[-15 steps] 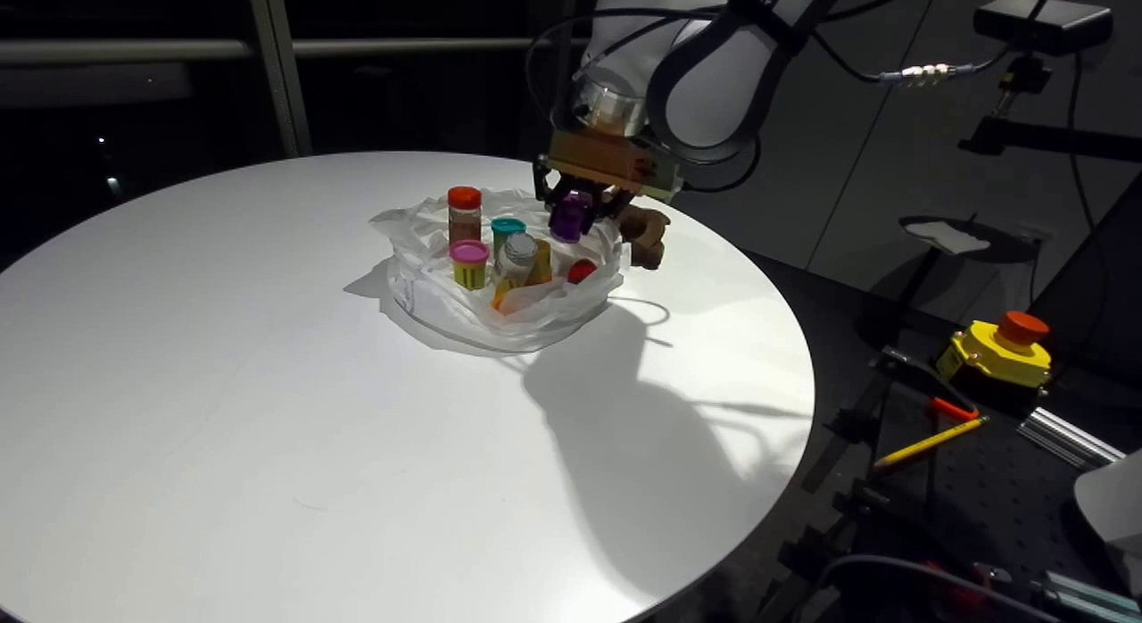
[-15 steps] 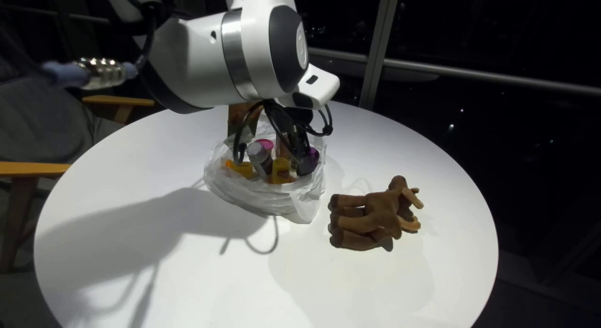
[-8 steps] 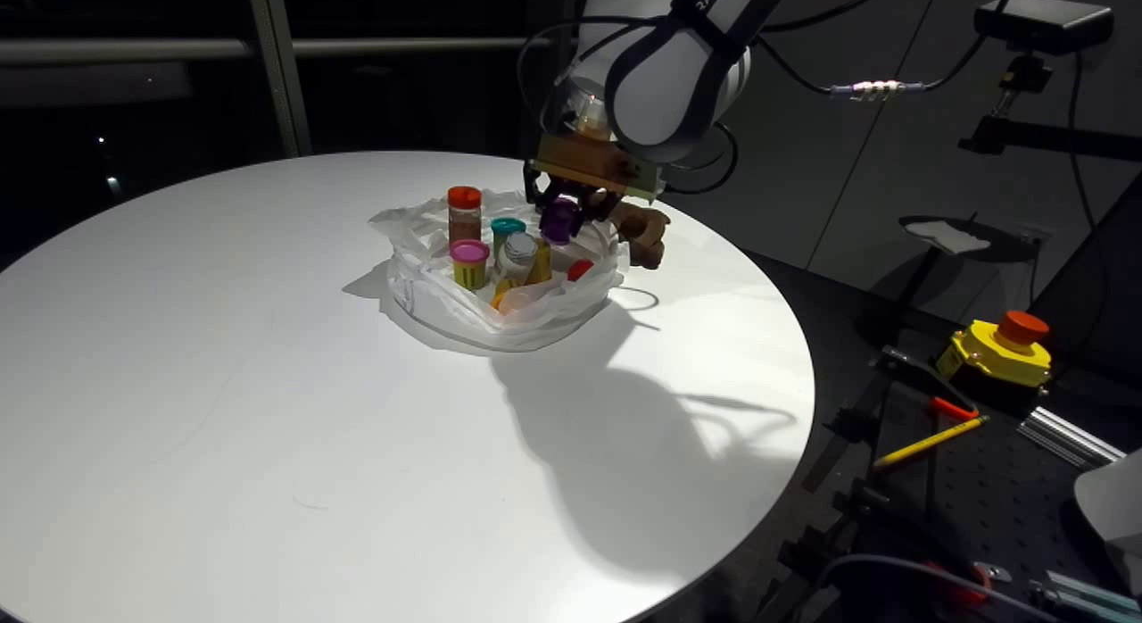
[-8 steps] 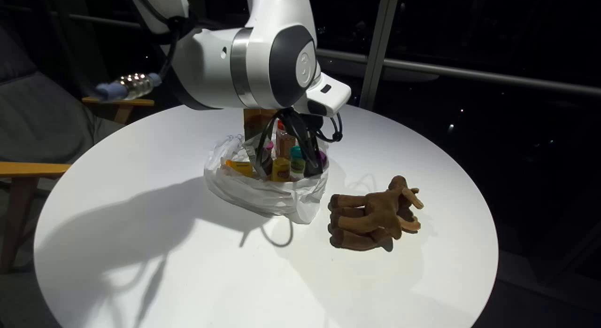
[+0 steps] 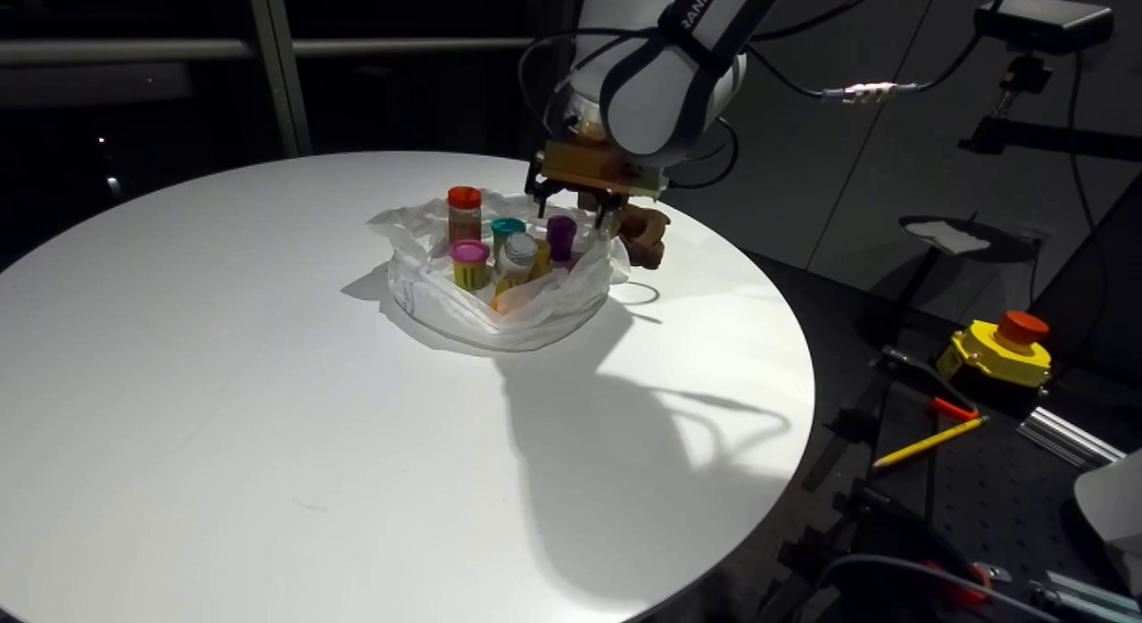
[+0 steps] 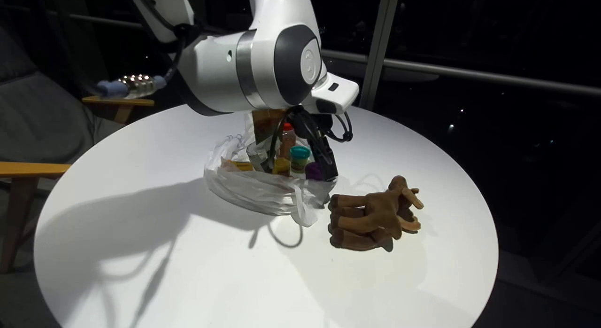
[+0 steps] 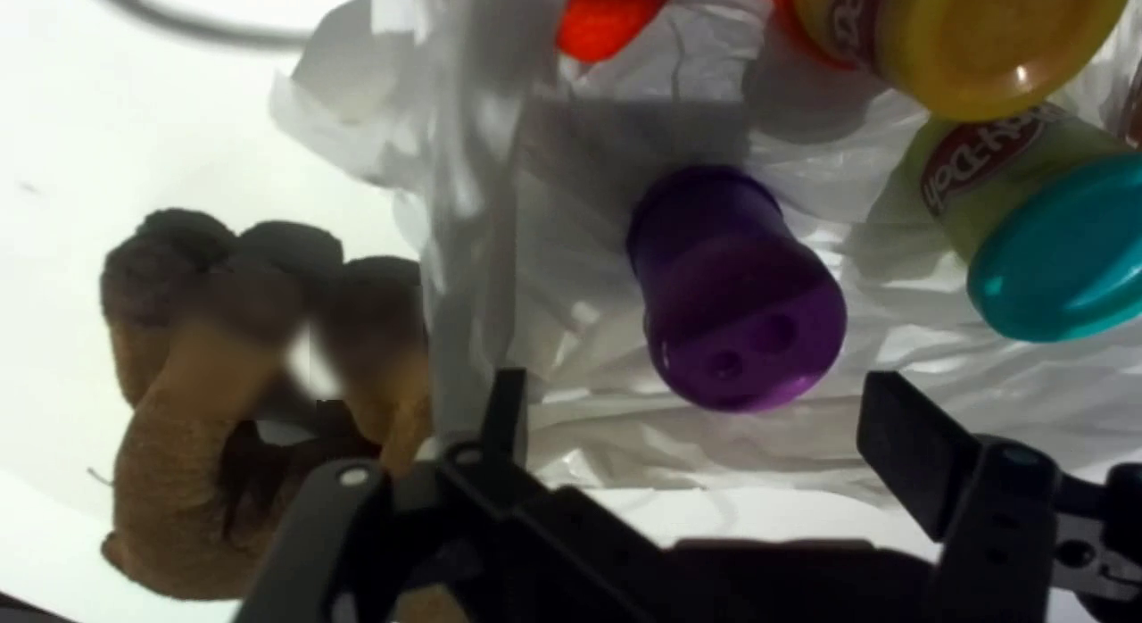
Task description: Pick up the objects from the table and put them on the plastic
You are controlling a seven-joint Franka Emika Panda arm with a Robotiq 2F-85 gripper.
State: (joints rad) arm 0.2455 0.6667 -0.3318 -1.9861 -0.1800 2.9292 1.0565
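End effector [image 7: 700, 413] spread wide — clear of the purple container [image 7: 740, 311] inside the plastic bag [image 5: 482, 328]

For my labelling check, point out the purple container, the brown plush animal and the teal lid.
Purple container [image 7: 736, 293], wrist view: its body.
Brown plush animal [image 6: 382, 210], in an exterior view: its torso.
Teal lid [image 7: 1062, 248], wrist view: its top.

Bag [image 6: 263, 196]: thin plastic, crinkled, partly translucent. Inside bag: purple container [image 7: 745, 293], smooth glossy plastic; teal lid [image 7: 1066, 257], smooth shiny plastic; yellow tub [image 7: 1008, 38], glossy plastic. Beside bag: stuffed animal [image 6: 381, 213], matt soft-looking plush. Under bag: tabletop [image 5: 312, 427], smooth, slight sheen. Over bag: fingers [image 7: 914, 453], dull, matt. Well apart from bag: chair arm [image 6: 33, 169], wood, smooth-looking; chair cover [image 6: 40, 121], matt cloth.
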